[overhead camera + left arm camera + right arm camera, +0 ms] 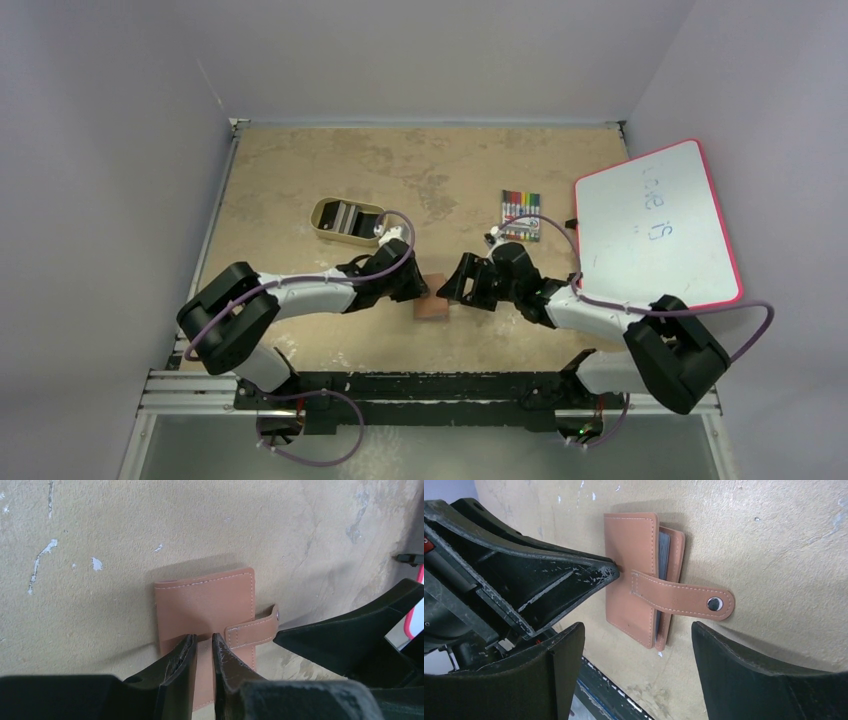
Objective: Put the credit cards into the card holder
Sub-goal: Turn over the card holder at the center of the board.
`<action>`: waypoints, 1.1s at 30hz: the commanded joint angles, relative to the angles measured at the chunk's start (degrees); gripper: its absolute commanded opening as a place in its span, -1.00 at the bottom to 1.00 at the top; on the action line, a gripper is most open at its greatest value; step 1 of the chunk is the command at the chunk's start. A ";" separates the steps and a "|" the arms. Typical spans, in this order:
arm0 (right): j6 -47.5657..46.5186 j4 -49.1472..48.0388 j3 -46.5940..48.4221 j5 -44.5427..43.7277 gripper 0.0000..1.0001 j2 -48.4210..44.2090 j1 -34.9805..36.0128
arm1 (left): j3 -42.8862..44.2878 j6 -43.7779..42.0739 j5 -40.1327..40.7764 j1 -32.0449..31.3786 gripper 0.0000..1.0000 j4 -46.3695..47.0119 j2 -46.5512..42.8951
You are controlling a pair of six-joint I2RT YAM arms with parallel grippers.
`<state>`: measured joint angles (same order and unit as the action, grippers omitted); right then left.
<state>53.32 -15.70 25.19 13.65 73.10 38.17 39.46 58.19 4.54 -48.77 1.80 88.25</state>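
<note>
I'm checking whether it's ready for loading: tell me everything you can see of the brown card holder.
The card holder is a small brown leather-looking wallet with pale stitching. It lies flat on the table, folded over, blue-grey lining showing at its edge. Its strap sticks out sideways, snap unfastened. The left gripper, jaws nearly together, sits over its left side; the right gripper stands open beside it, not touching.

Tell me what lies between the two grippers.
The brown card holder, folded shut, lies between the left gripper and right gripper, as the top view shows.
</note>
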 commanded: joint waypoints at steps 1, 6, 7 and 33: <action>2.44 -4.48 0.73 1.08 0.58 1.87 -0.22 | -2.25 2.37 1.60 -0.15 -0.67 3.54 0.58; 2.71 -6.55 0.60 2.02 0.50 3.70 -0.12 | -3.85 4.43 0.25 -0.10 -0.71 6.57 0.45; 2.80 -6.81 0.49 2.00 0.49 3.78 -0.12 | -4.06 4.66 0.16 -0.08 -0.72 6.64 0.17; 6.50 -2.74 1.72 -5.03 0.35 5.63 3.08 | -8.25 4.24 -4.07 4.04 -0.59 9.21 -6.70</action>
<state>58.50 -19.35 24.34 11.25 77.38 39.81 31.42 62.19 4.38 -44.86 5.54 79.26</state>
